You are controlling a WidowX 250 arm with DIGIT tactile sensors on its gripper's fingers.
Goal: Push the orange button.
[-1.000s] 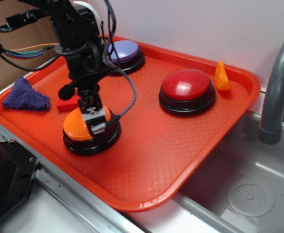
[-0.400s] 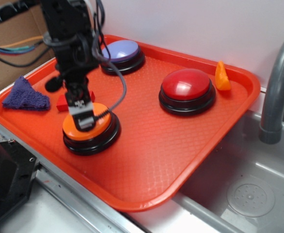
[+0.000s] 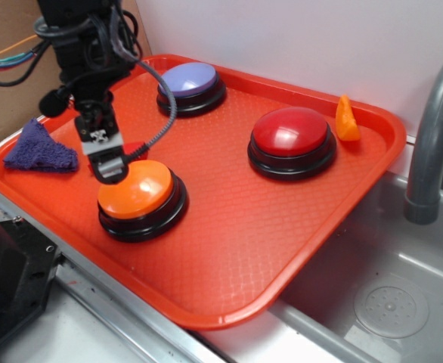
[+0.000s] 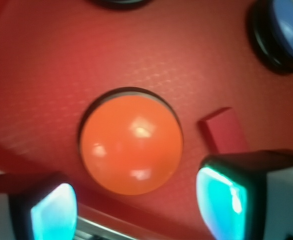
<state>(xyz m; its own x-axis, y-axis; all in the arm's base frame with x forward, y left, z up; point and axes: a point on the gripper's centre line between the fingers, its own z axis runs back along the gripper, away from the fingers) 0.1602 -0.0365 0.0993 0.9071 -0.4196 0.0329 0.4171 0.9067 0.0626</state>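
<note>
The gripper (image 3: 109, 172) hangs above the rear-left edge of the orange button (image 3: 136, 190), its fingers (image 4: 221, 200) spread apart. The button sits at the near-left of the red tray (image 3: 229, 242); a small red block (image 4: 224, 130) lies beside it. Any label is apparently too blurred to read.

The small red block (image 3: 131, 148) just behind the glossy orange dome button (image 3: 136, 189) is mostly hidden by the black gripper (image 3: 108, 172) in the exterior view; only a sliver shows. The fingertips do not touch that button's rim. The grey metal faucet (image 3: 433, 144), far right of the button, is cut off by the frame edge. In the blurred wrist view, the purple dome button (image 4: 286, 30) is cropped at the top right corner, and another black base (image 4: 117, 2) barely shows at the top edge.
</note>
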